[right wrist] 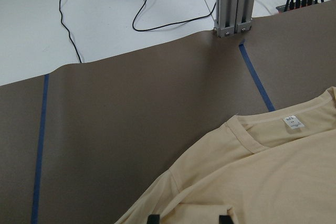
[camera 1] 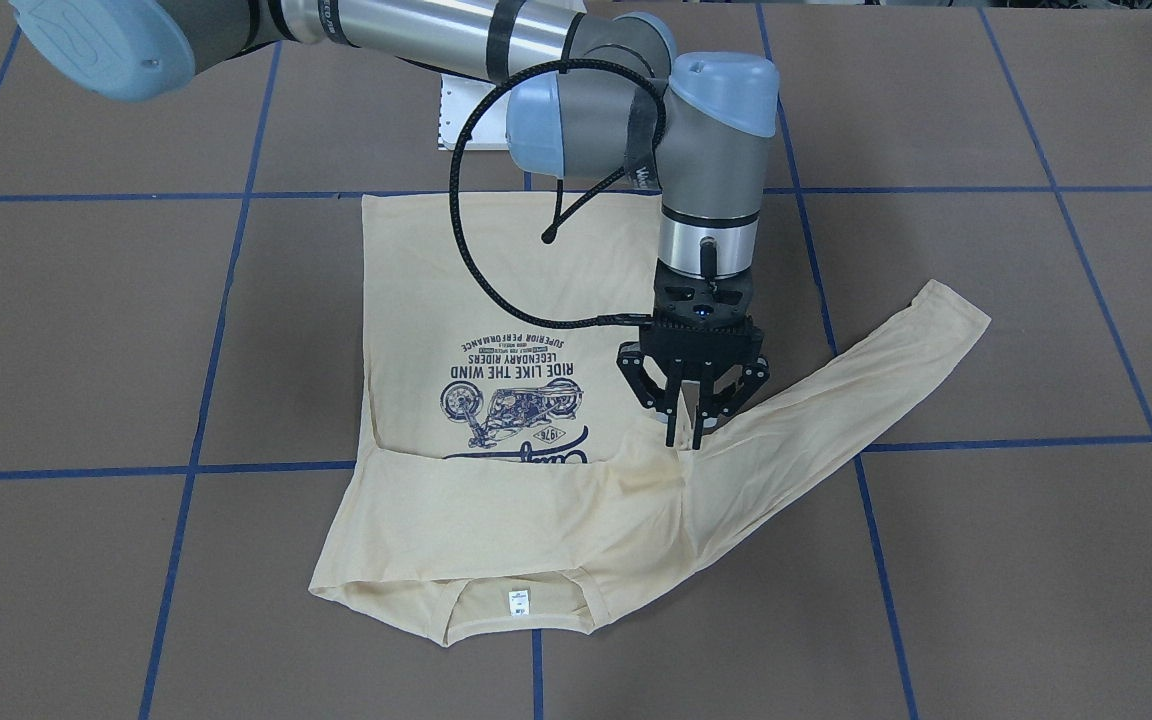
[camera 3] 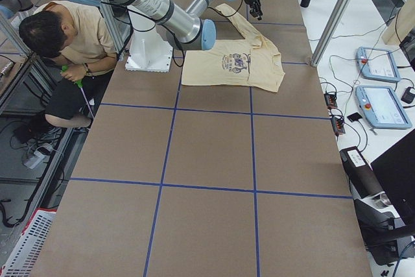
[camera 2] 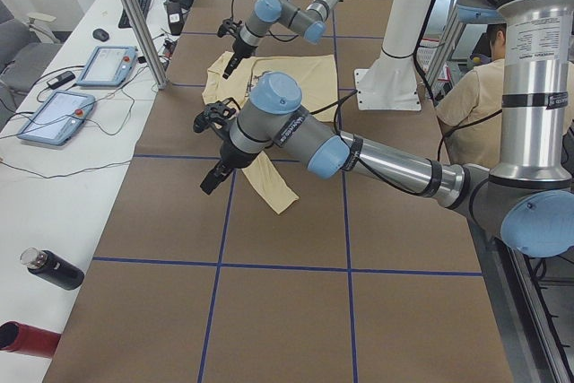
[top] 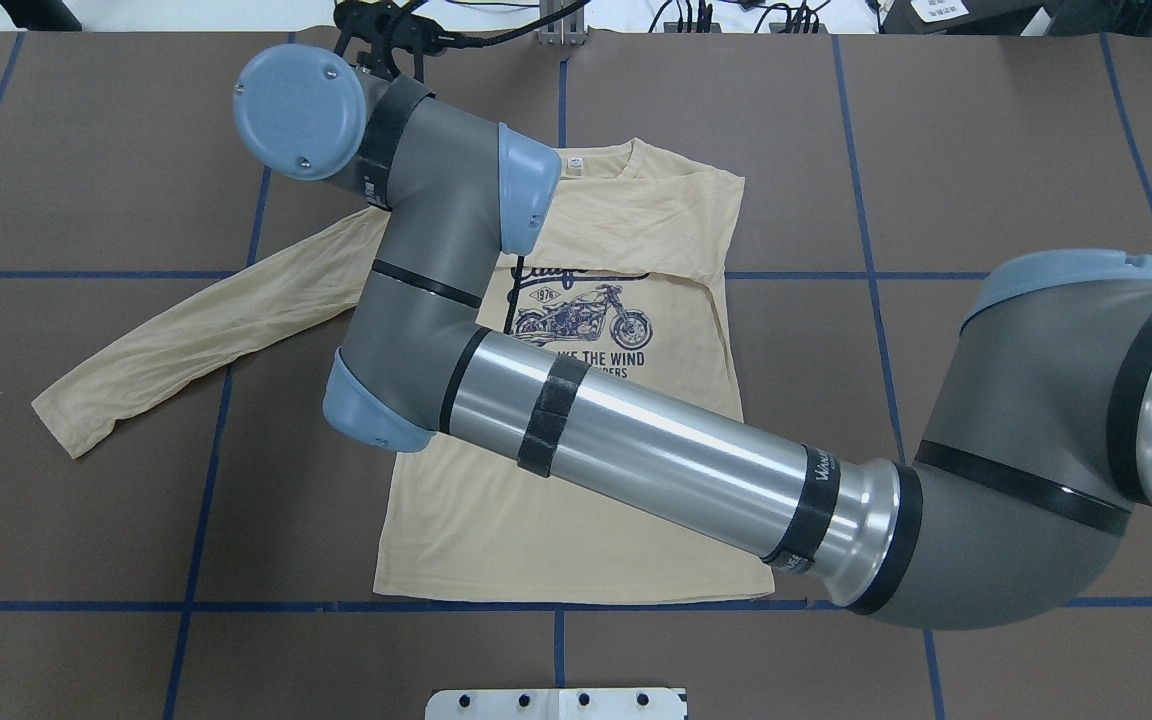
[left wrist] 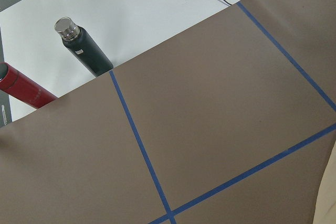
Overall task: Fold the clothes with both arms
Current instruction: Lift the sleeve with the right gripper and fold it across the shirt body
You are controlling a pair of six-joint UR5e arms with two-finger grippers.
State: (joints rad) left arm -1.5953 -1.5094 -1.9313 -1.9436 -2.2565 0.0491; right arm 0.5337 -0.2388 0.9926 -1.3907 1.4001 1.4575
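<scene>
The shirt (camera 1: 496, 300) is lying print-up on the desk (camera 1: 1036, 550). Its upper part is folding down over the top of the print, and one sleeve (camera 1: 836, 390) is stretching out flat toward the robot's left. The right tool (camera 1: 685, 443) is pointing down at a slant where that sleeve is joining the body. Its fingers are standing partly apart, tips well above the fabric, visibly clamping nothing. The left tool (camera 2: 209, 186) is hovering near the cuff. I cannot tell whether it is spread or closed.

Bright, even overhead light; soft shadows.
</scene>
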